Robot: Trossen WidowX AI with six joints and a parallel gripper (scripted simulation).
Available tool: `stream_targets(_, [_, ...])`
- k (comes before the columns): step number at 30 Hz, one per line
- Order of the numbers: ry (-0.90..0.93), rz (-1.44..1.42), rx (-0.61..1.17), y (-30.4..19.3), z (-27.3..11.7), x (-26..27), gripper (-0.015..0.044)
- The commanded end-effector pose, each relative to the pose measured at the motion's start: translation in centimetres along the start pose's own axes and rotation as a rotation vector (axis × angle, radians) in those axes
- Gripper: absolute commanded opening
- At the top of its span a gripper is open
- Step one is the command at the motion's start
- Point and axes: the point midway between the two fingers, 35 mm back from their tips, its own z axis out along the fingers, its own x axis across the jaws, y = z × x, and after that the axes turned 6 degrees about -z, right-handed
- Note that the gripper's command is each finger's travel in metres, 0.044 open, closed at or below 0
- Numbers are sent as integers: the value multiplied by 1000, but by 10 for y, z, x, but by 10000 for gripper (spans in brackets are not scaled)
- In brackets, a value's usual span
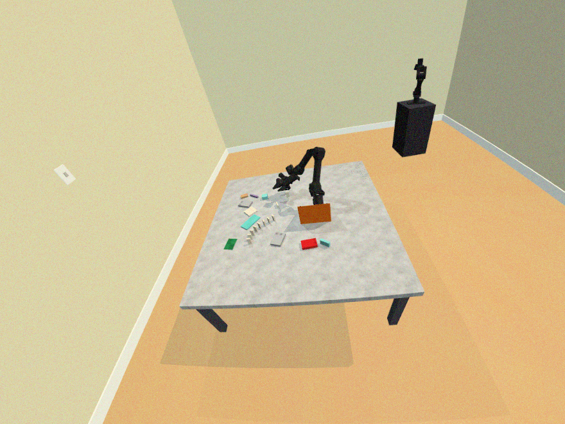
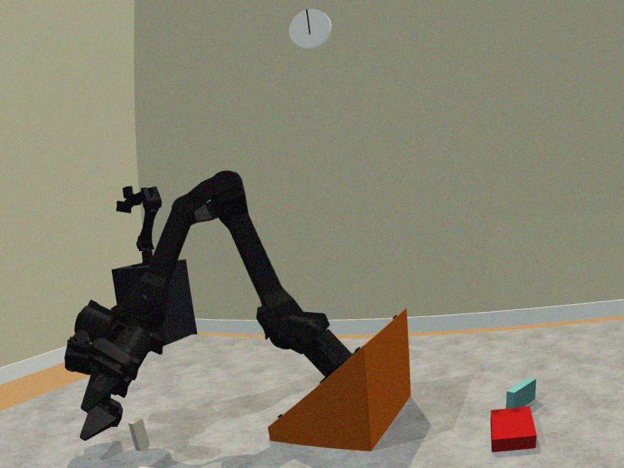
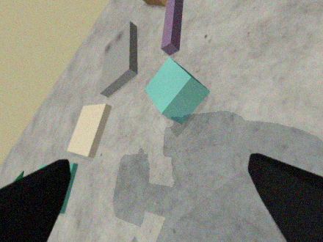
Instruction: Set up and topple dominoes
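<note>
Several cream dominoes (image 1: pixel 259 225) stand in a slightly curved row left of the middle of the table. A loose cream domino (image 1: pixel 287 195) (image 2: pixel 138 434) appears to stand upright by itself beyond the row's far end. Another loose cream domino (image 1: pixel 276 204) is between it and the row; its pose is too small to tell. My gripper (image 1: pixel 276 187) (image 2: pixel 85 422) (image 3: pixel 161 164) is open and empty, tilted down above the table. In the exterior view it is left of the upright loose domino, not around it. The wrist view shows no domino between the fingers.
A teal cube (image 1: pixel 264 196) (image 3: pixel 176 89), purple bar (image 3: pixel 172 27), grey box (image 3: pixel 119 60), cream slab (image 1: pixel 250 211) (image 3: pixel 88 130) and teal slab (image 1: pixel 250 221) lie left. A grey block (image 1: pixel 278 239) and red box (image 1: pixel 309 243) (image 2: pixel 513 427) lie in front. The orange wedge (image 1: pixel 314 213) (image 2: pixel 342 408) carries the arm.
</note>
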Motion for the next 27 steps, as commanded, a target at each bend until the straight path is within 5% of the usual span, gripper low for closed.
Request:
stream_targets(1, [-234,347,220,11,7,14,440])
stream_targets(9, [-672,620,439,-11,-27,41,440])
stream_targets(15, [-1060,667,421,-10,-71,36,440])
stream_targets(27, [-1072,666,417,-9,-73,35,440])
